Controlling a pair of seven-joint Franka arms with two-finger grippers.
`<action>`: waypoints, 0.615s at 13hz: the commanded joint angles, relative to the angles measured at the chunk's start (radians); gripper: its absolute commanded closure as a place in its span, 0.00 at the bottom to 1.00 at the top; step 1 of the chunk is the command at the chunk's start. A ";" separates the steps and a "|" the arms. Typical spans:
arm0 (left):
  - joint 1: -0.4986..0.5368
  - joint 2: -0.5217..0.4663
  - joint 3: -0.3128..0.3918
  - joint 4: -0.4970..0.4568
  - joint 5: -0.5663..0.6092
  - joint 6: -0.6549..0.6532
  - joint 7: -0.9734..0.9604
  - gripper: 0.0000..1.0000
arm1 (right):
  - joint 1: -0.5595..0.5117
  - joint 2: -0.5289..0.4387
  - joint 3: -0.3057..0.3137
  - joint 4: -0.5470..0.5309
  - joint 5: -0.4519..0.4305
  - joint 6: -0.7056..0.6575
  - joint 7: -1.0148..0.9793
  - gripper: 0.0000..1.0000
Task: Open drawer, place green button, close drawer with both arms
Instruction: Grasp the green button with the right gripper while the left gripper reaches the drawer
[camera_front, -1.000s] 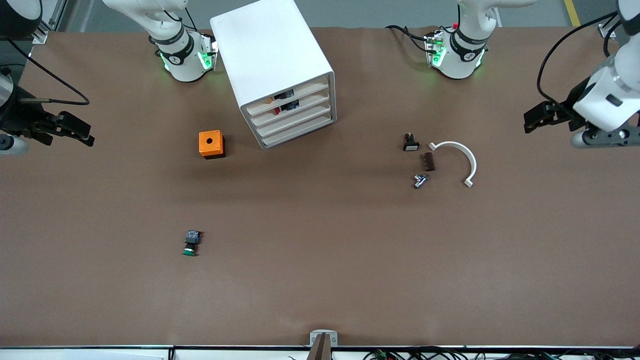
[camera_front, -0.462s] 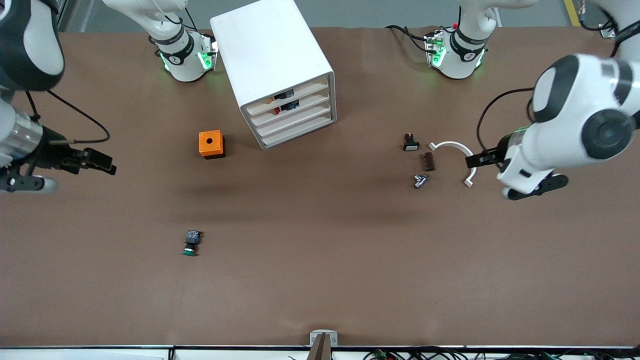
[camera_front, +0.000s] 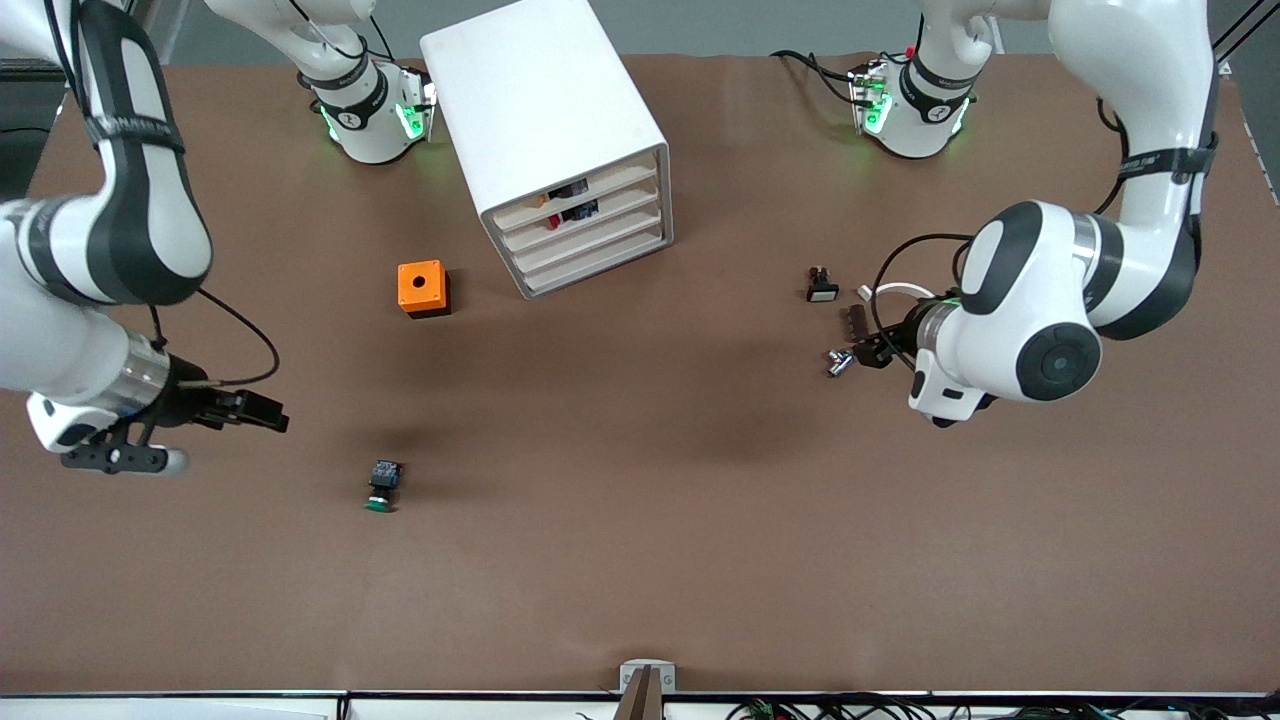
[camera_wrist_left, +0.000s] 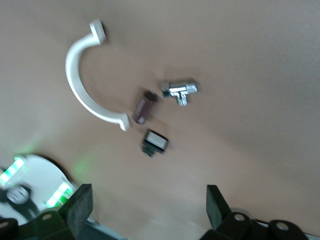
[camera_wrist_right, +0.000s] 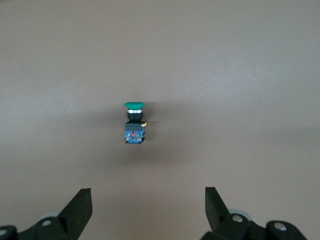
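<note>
Right wrist view is showing the button lying on its side on bare tabletop, near the right end effector, which is hanging wide open and empty. Button is looking light, rigid; grip across its black body. Left end effector is hanging open, empty, over small parts.

The boxy white plastic cabinet stands on the brown tabletop between the two arm bases, its four stacked drawers turned toward the front camera; the third drawer down is pushed in. The orange cube with a hole sits beside the cabinet, toward the right arm's end. The green-capped push button lies nearer the camera than the cube, with the right hand over the tabletop near it. Toward the left arm's end, a white-capped black button, a small dark brown block, a small silver metal fitting and a curved white plastic clip lie close together, with the left hand over them.
</note>
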 joint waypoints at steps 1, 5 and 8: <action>-0.055 0.070 0.001 0.043 -0.042 -0.025 -0.175 0.00 | 0.033 0.088 0.006 0.038 0.006 0.070 0.097 0.00; -0.147 0.198 0.001 0.079 -0.114 -0.022 -0.477 0.00 | 0.079 0.215 0.004 0.030 -0.003 0.300 0.176 0.00; -0.210 0.268 0.003 0.099 -0.168 -0.015 -0.704 0.00 | 0.090 0.263 0.004 0.004 -0.004 0.374 0.192 0.00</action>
